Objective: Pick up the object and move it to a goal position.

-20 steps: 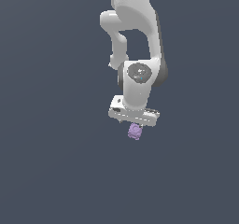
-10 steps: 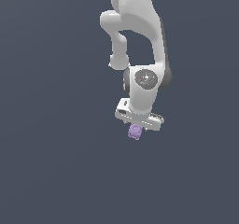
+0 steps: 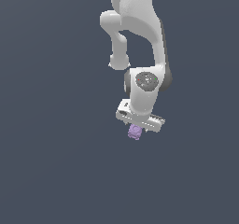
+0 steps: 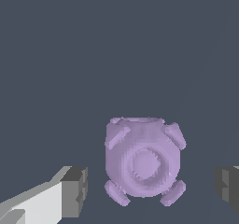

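The object (image 4: 142, 164) is a small pale purple lumpy cube with rounded bumps and a ring on its facing side. In the wrist view it sits between my two dark fingertips, with a gap on each side and neither pad touching it. My gripper (image 4: 151, 190) is open around it. In the exterior view the object (image 3: 135, 132) shows just under the white hand, and the gripper (image 3: 138, 127) hangs directly over it, fingers mostly hidden behind the hand and the object.
The white arm (image 3: 140, 41) rises from the hand to the top of the exterior view. Around it lies only a plain dark grey ground (image 3: 56, 162).
The hand has shifted slightly toward the exterior view's right and lower, and its wrist has turned a little. The purple object has stayed in place.
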### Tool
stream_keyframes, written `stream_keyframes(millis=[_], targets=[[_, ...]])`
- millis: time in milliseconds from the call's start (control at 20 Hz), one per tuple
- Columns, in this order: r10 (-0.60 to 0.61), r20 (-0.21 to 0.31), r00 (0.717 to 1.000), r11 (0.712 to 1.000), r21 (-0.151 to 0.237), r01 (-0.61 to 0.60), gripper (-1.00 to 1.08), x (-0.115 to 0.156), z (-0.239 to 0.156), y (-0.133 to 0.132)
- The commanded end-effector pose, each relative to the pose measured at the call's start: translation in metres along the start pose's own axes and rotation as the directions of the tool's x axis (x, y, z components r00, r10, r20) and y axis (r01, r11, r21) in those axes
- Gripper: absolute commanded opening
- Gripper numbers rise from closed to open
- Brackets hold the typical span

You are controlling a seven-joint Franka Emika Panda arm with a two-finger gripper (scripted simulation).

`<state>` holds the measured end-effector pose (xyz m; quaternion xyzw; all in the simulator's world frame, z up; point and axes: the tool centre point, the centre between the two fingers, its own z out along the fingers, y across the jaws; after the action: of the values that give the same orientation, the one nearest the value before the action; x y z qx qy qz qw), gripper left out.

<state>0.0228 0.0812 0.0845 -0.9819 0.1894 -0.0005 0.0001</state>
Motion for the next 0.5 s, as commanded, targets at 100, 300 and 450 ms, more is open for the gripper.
stream_keyframes(millis=[100, 300, 450], targets=[[0.002, 0.001, 1.0, 1.0, -0.001, -0.002, 1.0, -0.001, 0.02, 0.001], [0.003, 0.001, 1.0, 1.0, 0.0, -0.003, 1.0, -0.001, 0.039, 0.001], [0.004, 0.001, 1.0, 1.0, 0.0, -0.004, 1.0, -0.001, 0.045, 0.0]])
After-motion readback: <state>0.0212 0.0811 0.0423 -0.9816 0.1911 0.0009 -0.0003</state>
